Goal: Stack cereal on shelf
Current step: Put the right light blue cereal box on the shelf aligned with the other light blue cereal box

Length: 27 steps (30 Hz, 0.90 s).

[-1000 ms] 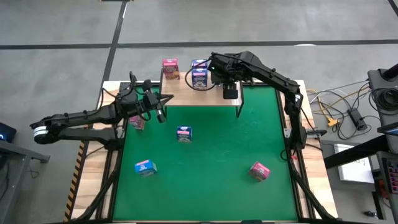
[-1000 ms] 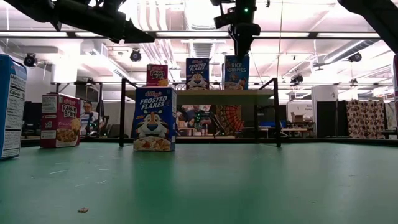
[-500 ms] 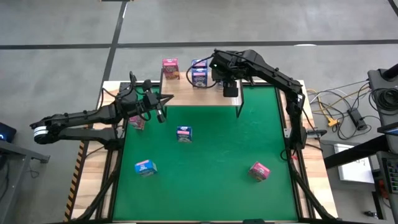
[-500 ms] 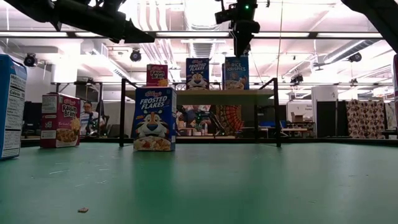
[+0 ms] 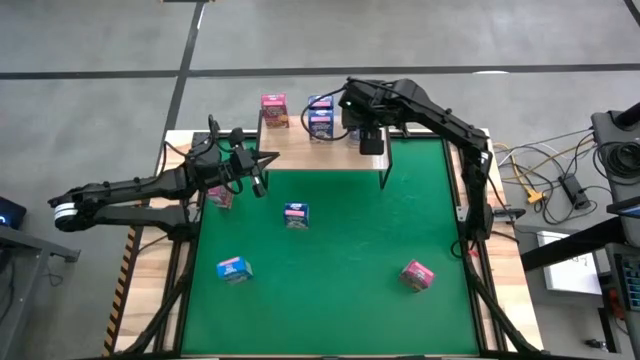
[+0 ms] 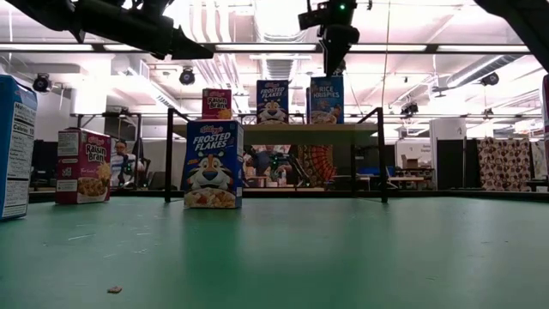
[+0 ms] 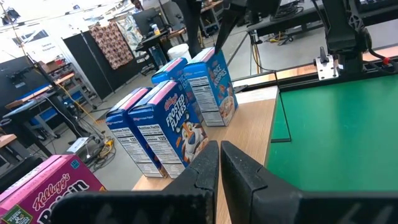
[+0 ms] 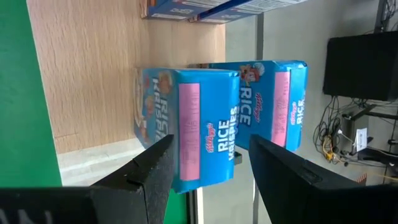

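Right wrist view shows the right gripper [image 8: 208, 165] with fingers part open, apart from the Rice Krispies box [image 8: 186, 127] standing on the shelf [image 5: 300, 147]. Light, stiff cardboard, probably crushable; best pinched across its narrow sides. Left gripper [image 7: 219, 163] hovers closed, empty.

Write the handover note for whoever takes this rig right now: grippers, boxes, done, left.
Right gripper: open, above the shelf, just over the Rice Krispies box standing there; holds nothing.
Left gripper: shut, empty, hovering at the mat's left far corner.
Done: pink Raisin Bran box, Frosted Flakes boxes and Rice Krispies stand on the shelf.
Left: four boxes off the shelf. Pink box under the left arm, blue box mid-mat, blue box near left, pink box near right.
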Each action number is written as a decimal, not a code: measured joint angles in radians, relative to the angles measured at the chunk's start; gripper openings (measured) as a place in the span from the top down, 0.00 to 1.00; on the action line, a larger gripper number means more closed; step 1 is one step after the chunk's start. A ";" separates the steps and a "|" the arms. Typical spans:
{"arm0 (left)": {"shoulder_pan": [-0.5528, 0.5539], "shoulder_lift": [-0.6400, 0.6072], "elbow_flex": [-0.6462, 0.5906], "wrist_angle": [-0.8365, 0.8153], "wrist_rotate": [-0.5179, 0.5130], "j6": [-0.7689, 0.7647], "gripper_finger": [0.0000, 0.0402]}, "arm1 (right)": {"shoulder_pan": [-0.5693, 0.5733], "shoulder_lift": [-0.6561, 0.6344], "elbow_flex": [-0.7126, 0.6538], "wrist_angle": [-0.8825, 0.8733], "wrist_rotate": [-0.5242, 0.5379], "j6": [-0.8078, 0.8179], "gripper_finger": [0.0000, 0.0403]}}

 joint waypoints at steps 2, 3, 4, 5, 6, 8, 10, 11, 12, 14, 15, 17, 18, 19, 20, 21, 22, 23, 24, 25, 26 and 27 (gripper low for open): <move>0.000 0.000 0.000 0.000 0.000 0.000 1.00 | 0.000 -0.006 0.000 0.000 0.000 0.002 0.52; 0.000 0.000 0.000 0.000 0.000 0.000 1.00 | 0.000 -0.010 0.000 0.000 0.000 0.002 0.52; 0.000 0.000 0.000 0.000 0.000 0.000 1.00 | 0.000 -0.014 0.000 0.000 0.004 0.003 0.52; 0.000 0.000 0.000 0.000 0.000 0.000 1.00 | 0.000 -0.021 0.000 -0.001 0.009 0.010 0.52; 0.000 0.000 0.000 0.000 0.000 0.000 1.00 | 0.001 -0.026 0.000 -0.001 0.016 0.014 0.52; 0.000 0.000 0.000 0.000 0.000 0.000 1.00 | 0.001 -0.041 0.000 -0.007 0.025 0.020 0.52; 0.000 0.000 0.000 0.000 0.000 0.000 1.00 | 0.000 -0.059 0.000 -0.012 0.027 0.031 0.53; 0.000 0.000 0.000 0.000 0.000 0.000 1.00 | 0.000 -0.066 0.000 -0.013 0.030 0.039 0.54; 0.000 0.000 0.000 0.000 0.000 0.000 1.00 | -0.001 -0.074 0.000 -0.015 0.031 0.043 0.55; 0.000 0.000 0.000 0.000 0.000 0.000 1.00 | -0.010 -0.084 0.000 -0.021 0.030 0.051 0.60; 0.000 0.000 0.000 0.000 0.000 0.000 1.00 | -0.017 -0.085 0.000 -0.026 0.029 0.057 0.63; 0.000 0.000 0.000 0.000 0.000 0.000 1.00 | -0.036 -0.083 0.000 -0.053 0.017 0.066 0.71; 0.000 0.000 0.000 0.000 0.000 0.000 1.00 | -0.045 -0.082 -0.005 -0.050 0.014 0.071 0.75; 0.000 0.000 0.000 0.000 0.000 0.000 1.00 | -0.053 -0.080 -0.012 -0.048 0.013 0.073 0.80; 0.000 0.000 0.000 0.000 0.000 0.000 1.00 | -0.062 -0.078 -0.020 -0.051 0.008 0.073 0.86; 0.000 0.000 0.000 0.000 0.000 0.000 1.00 | -0.072 -0.076 -0.029 -0.051 -0.006 0.071 0.91; 0.000 0.000 0.000 0.000 0.000 0.000 1.00 | -0.080 -0.073 -0.041 -0.050 -0.013 0.069 0.94; 0.000 0.000 0.000 0.000 0.000 0.000 1.00 | -0.087 -0.071 -0.053 -0.051 -0.012 0.069 0.96; 0.000 0.000 0.000 0.000 0.000 0.000 1.00 | -0.094 -0.069 -0.066 -0.051 -0.011 0.070 0.96; 0.000 0.000 0.000 0.000 0.000 0.000 1.00 | -0.101 -0.068 -0.079 -0.050 -0.010 0.073 0.97; 0.000 0.000 0.000 0.000 0.000 0.000 1.00 | -0.106 -0.068 -0.093 -0.050 -0.009 0.076 0.97; 0.000 0.000 0.000 0.000 0.000 0.000 1.00 | -0.110 -0.068 -0.105 -0.049 -0.008 0.078 0.97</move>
